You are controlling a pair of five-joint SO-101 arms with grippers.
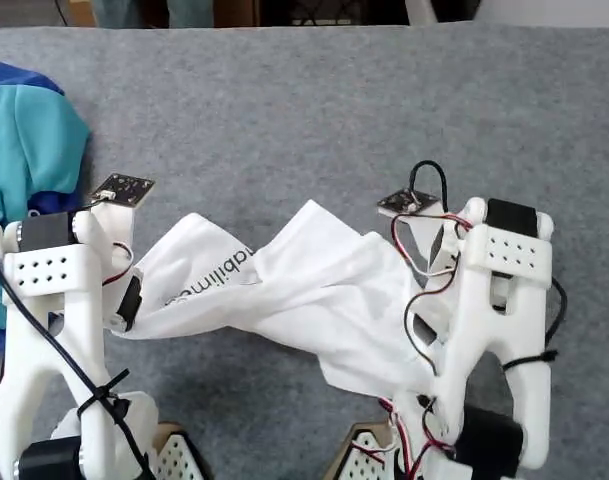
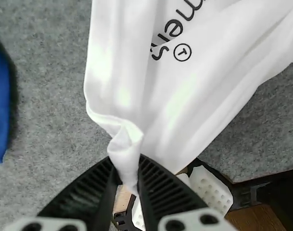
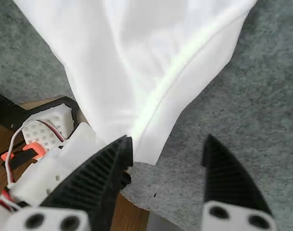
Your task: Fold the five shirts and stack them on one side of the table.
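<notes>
Between the fingers of the left gripper [image 2: 124, 187], a bunched corner of the white shirt [image 2: 184, 86] was pinched tight. The right gripper [image 3: 169, 143] had its fingers wide apart and held nothing; the shirt's edge lay just beside one finger. The white shirt lay crumpled on the grey worktop [image 1: 334, 120] between the two arms. Black letters and a small ringed mark were printed on it. A teal shirt [image 1: 29, 150] and a blue shirt [image 1: 14, 75] lay together at the worktop's edge, near the left arm.
</notes>
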